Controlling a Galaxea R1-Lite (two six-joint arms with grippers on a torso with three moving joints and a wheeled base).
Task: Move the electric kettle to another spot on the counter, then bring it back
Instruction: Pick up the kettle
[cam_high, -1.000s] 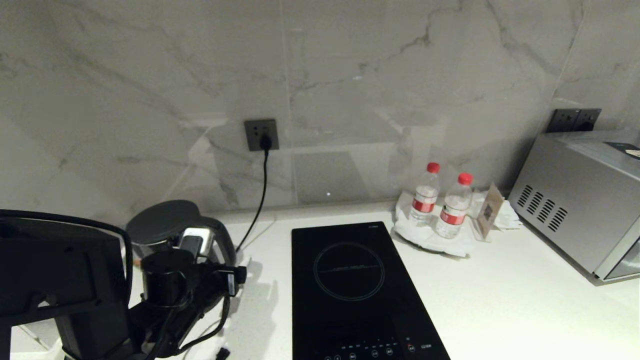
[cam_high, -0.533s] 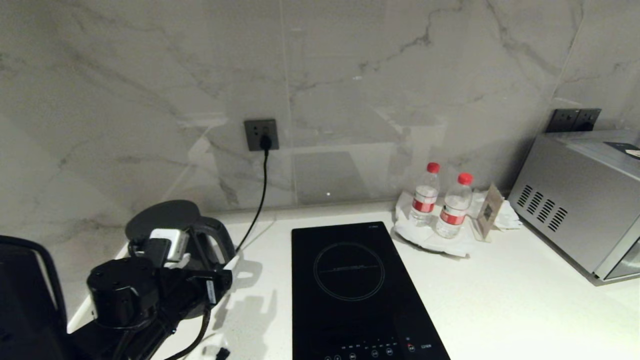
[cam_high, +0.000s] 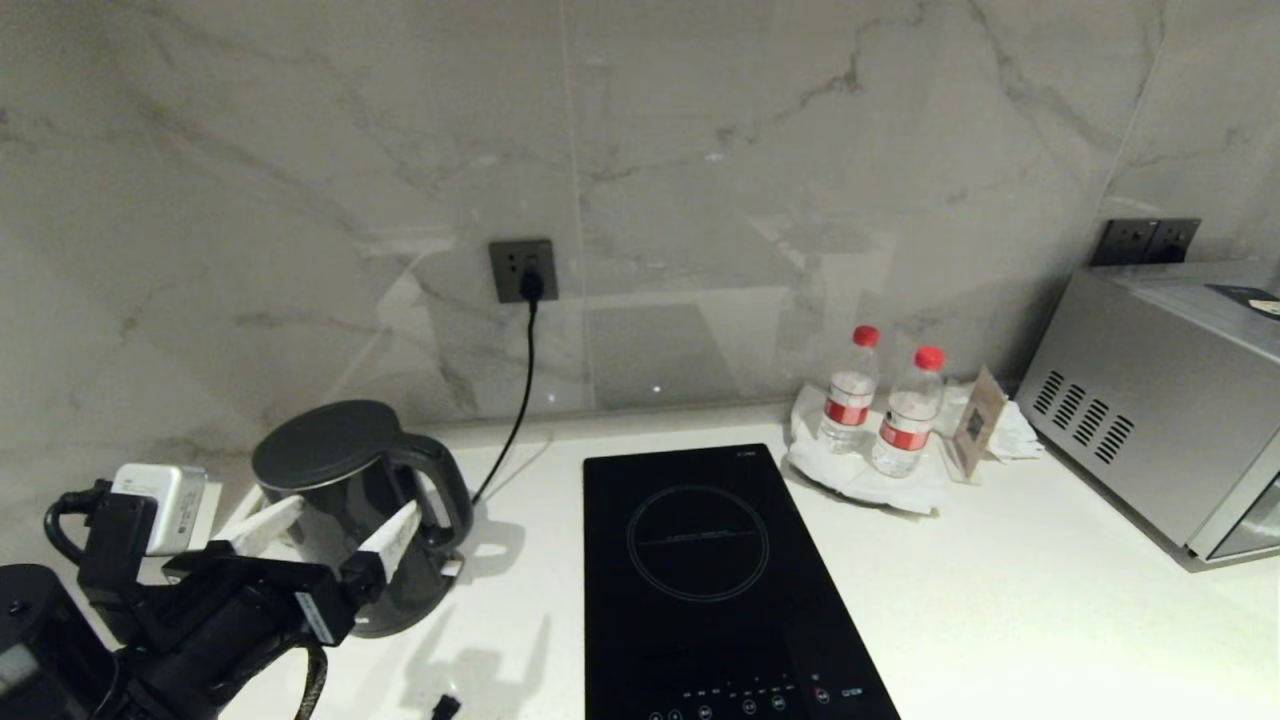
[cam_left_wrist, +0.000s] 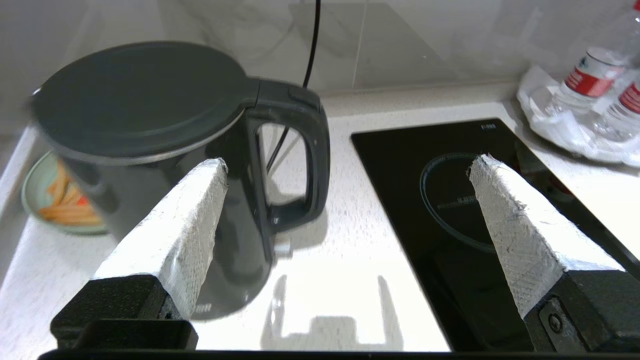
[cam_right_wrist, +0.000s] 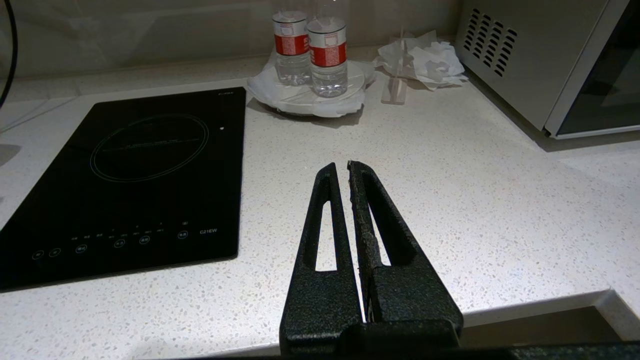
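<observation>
Since the earlier frame, the left gripper (cam_high: 335, 532) had risen, jaws spread wide and empty, facing the tall black electric kettle (cam_high: 362, 510) on the white speckled counter (cam_high: 1000, 610); next, closing around its handle.

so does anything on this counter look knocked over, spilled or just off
Nothing stands out. The tall black electric kettle with the flat grey lid stands upright on the white speckled counter, no spill around it. The two red-capped water bottles stand upright on crumpled white paper. The left gripper is open, empty, in front of the kettle.
</observation>
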